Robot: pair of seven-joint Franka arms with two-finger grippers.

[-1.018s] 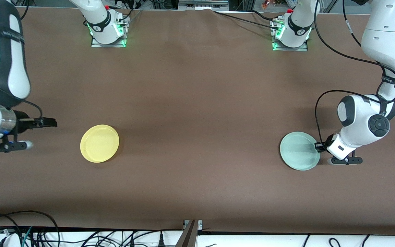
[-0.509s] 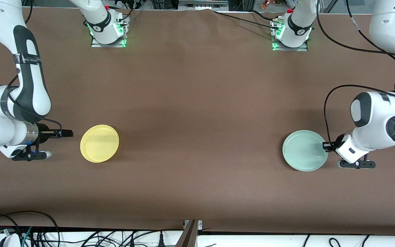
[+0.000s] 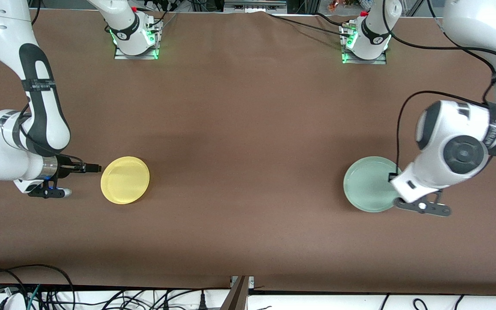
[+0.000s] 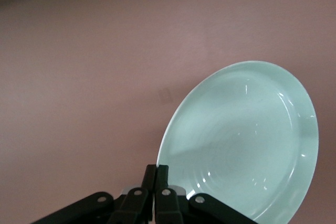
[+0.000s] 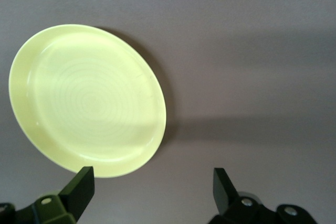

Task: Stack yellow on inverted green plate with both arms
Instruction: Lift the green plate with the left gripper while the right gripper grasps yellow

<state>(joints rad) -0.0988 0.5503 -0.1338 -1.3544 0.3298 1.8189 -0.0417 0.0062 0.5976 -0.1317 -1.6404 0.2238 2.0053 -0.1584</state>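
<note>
Gripping the rim of the green plate [image 3: 369, 184], the left gripper [image 3: 393, 177] has its fingers pinched tight on the edge toward the left arm's end of the table; the left wrist view shows the plate [image 4: 242, 145] tipped up off the brown table [image 3: 248, 129], hollow side toward the camera. So the flip is the step in hand, by my read. Doing it well: keep the pinch firm on that thin rim, roll the wrist smoothly so the plate turns fully over, set it down flat, rim down, before letting go. Risk: a thin smooth rim may slip or pivot in the pinch.

Right gripper [image 3: 95, 167] hovers low just beside the yellow plate [image 3: 125, 179], toward the right arm's end of the table, fingers spread wide, holding nothing; the right wrist view shows the yellow plate [image 5: 86, 99] ahead of the spread fingertips [image 5: 80, 183]. Yellow plate lies flat, hollow up, well apart from the green one.

Both plates are empty, nothing on or in either. Stacking not yet started.
</note>
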